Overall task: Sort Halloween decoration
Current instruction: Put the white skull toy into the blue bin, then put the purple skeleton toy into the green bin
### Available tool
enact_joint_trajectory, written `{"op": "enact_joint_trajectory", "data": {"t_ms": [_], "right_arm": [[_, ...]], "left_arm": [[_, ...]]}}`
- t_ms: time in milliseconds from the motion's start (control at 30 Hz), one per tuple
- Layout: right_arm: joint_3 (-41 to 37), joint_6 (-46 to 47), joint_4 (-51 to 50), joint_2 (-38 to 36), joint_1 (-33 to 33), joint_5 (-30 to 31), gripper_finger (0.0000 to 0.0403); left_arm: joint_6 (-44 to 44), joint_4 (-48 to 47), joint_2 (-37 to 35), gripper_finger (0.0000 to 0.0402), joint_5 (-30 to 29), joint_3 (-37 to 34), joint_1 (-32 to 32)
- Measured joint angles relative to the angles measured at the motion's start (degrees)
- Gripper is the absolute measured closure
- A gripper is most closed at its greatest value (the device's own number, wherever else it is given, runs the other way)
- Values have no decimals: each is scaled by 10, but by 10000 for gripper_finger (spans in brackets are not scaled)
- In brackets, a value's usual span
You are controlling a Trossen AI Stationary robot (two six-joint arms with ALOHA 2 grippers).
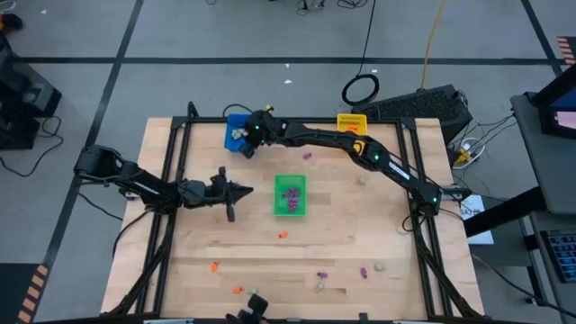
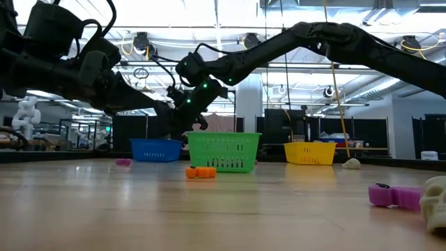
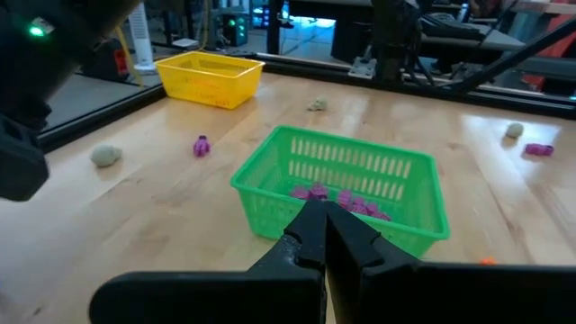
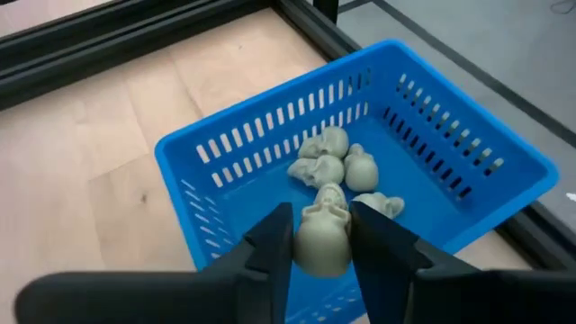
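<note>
My right gripper point(image 4: 322, 236) hovers over the blue tray point(image 1: 236, 135) at the table's far edge and is opening to let go of a pale skull trinket point(image 4: 322, 241). Several more pale skulls point(image 4: 335, 166) lie on the blue tray's floor. My left gripper point(image 3: 326, 227) is shut and empty, hovering just left of the green tray point(image 1: 290, 212). Purple trinkets point(image 3: 346, 200) lie in the green tray. Loose orange point(image 1: 283, 234), purple point(image 1: 321, 274) and pale point(image 1: 380, 267) trinkets lie scattered on the table's near half. My right gripper has the pale skull between the two fingers. The fingers come from above, slanting down into the blue tray. The skull is lifted clear above the skulls on the tray floor.
A yellow tray point(image 1: 351, 122) stands at the far edge, right of the blue one. A purple trinket point(image 1: 307, 155) and a pale one point(image 1: 363, 180) lie between the trays. Black frame rails point(image 1: 171, 180) run along the table's sides. Bare wood lies between the green tray and the near trinkets.
</note>
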Motion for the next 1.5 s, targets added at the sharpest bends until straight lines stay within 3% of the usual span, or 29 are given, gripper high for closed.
{"op": "enact_joint_trajectory", "data": {"t_ms": [333,467,600,767,933,1133,1367,1500], "right_arm": [[0,-8,-10,-5,2,0,237],[0,-15,-31,-35,7,0,233],[1,-71,-69,-67,22,6,280],[-7,-101,-63,-78,46,15,384],[-50,-97,0,-78,58,31,397],[-180,-83,121,-121,71,60,402],[-453,-55,293,-283,73,62,403],[-595,-51,337,-381,88,76,403]], "left_arm": [[1,0,0,402,15,0,0],[2,0,0,402,15,0,0],[2,-5,0,402,15,0,0],[2,-11,0,402,15,0,0],[2,-13,0,402,16,0,0],[2,-23,0,402,23,0,0],[2,-38,1,402,66,1,0],[3,-50,1,402,76,12,0]]}}
